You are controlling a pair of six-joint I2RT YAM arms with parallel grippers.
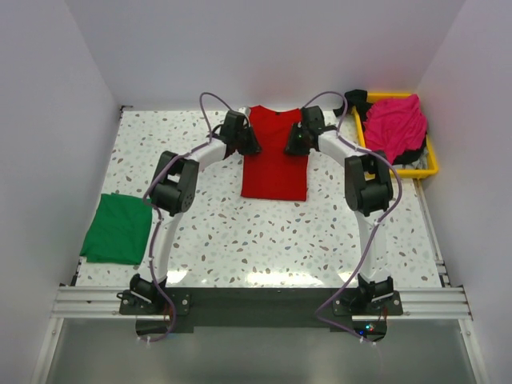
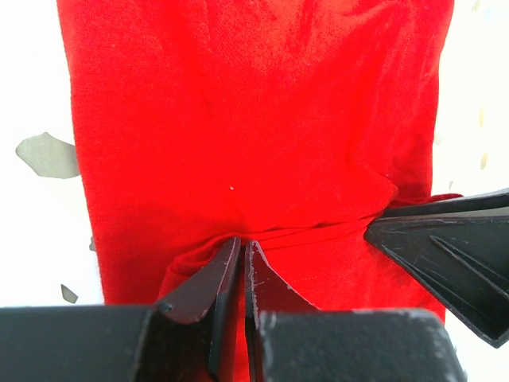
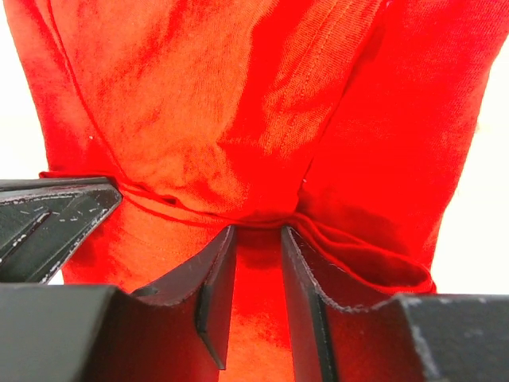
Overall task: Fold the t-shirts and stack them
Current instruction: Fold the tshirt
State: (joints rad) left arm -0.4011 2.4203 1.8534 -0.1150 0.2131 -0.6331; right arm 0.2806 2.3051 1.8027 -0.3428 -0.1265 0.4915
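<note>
The red t-shirt lies at the back middle of the table as a narrow lengthwise strip. My left gripper is at its left edge and my right gripper at its right edge, both near the collar end. In the left wrist view the jaws are almost together on a fold of red cloth. Seen from the right wrist, the jaws stand wider, with bunched red cloth gathered between their tips. A folded green t-shirt lies at the left edge. The magenta-pink t-shirt is heaped in the tray.
A yellow plastic tray stands at the back right, with dark cloth beside the pink shirt in it. White walls close in the table on the left, back and right. The arms' bases sit on the rail at the near edge.
</note>
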